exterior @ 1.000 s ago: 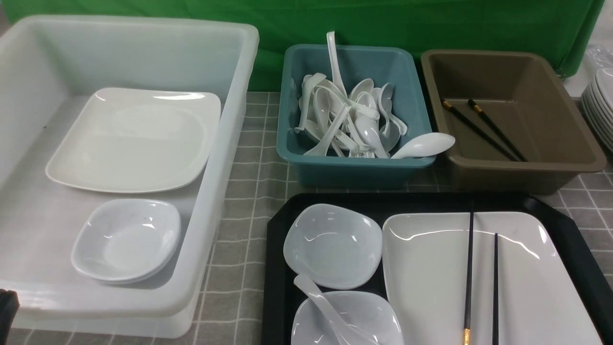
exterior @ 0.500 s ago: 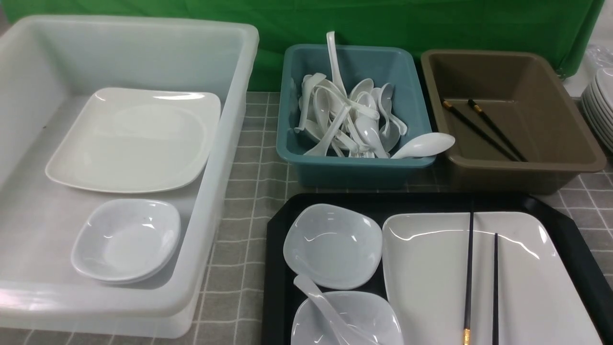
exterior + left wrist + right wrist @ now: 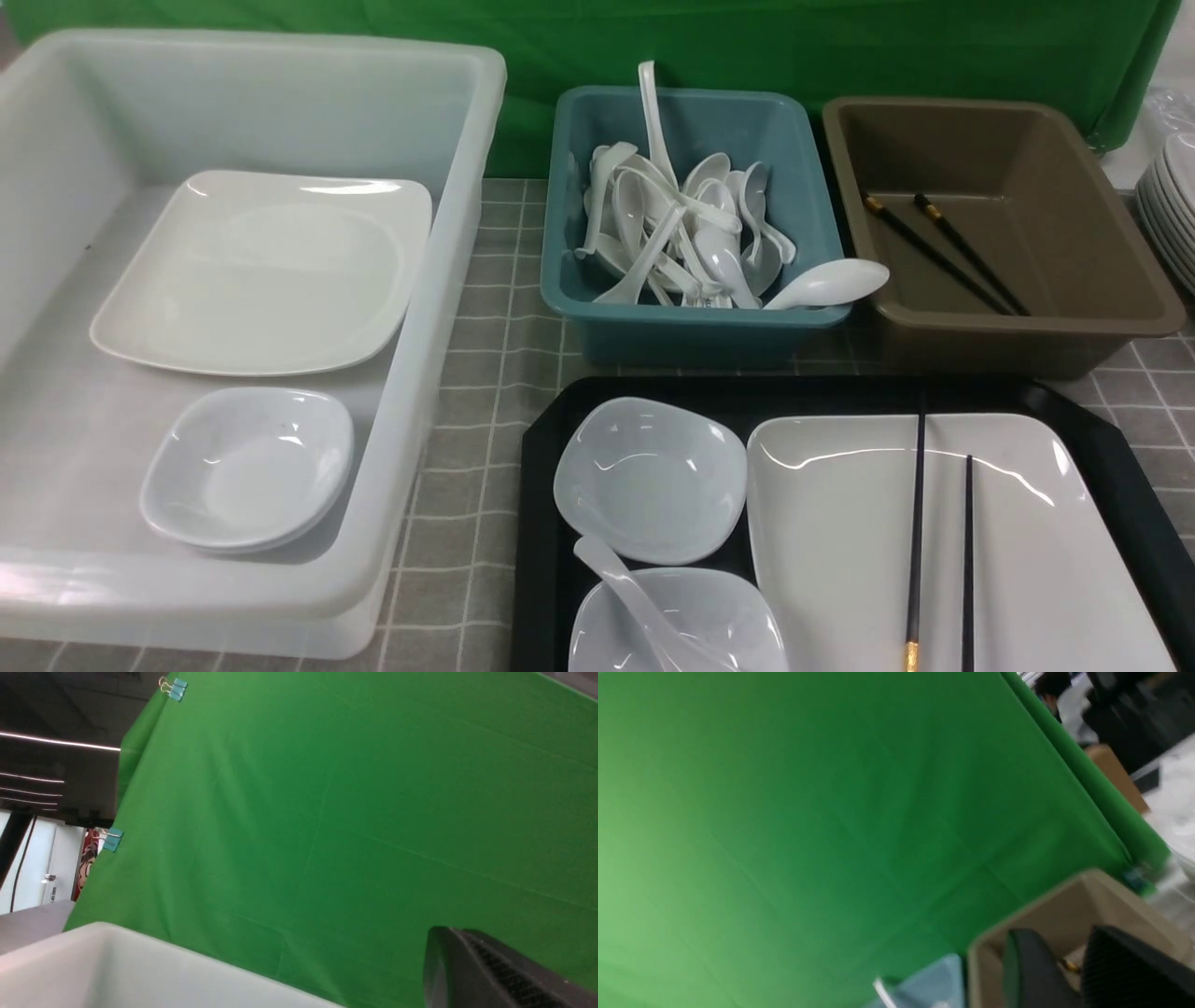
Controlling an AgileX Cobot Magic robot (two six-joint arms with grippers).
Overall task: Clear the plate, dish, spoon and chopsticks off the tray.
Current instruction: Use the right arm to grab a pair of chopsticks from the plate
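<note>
On your far left the white tub (image 3: 485, 112) fills that side of the table. Its tall rim stands near the tray (image 3: 537, 523), with a strip of grey checked cloth (image 3: 485, 308) between them. Inside the tub a square plate (image 3: 261, 271) lies toward the back and a small bowl (image 3: 247, 467) toward the front, with bare floor around both. Your left gripper (image 3: 448, 961) is closed, nothing seen in it, and its camera looks over the tub's rim at the green backdrop (image 3: 327, 812). In the middle the teal tub (image 3: 691, 327) sits just behind the tray, holding a heap of spoons (image 3: 691, 233). One stray spoon (image 3: 831, 282) hangs over its front right corner. On the tray's left part the far dish (image 3: 649, 476) and the near dish (image 3: 709, 625) sit close together. The spoon (image 3: 635, 607) lies in the near dish, its handle reaching toward the far one. The plate (image 3: 840, 541) covers the tray's right part, its left edge just beside both dishes. The chopsticks (image 3: 915, 523) lie on it front to back, slightly apart, and one tip passes over the far rim. Behind them the brown tub (image 3: 1027, 331) stands just beside the teal one, with a second pair of chopsticks (image 3: 943, 250) slanted on its otherwise bare floor. Your right gripper (image 3: 1069, 956), blurred, has its fingers a little parted with nothing between them, high up and well short of that tub. A stack of round plates (image 3: 1172, 205) sits at the far right edge.
</note>
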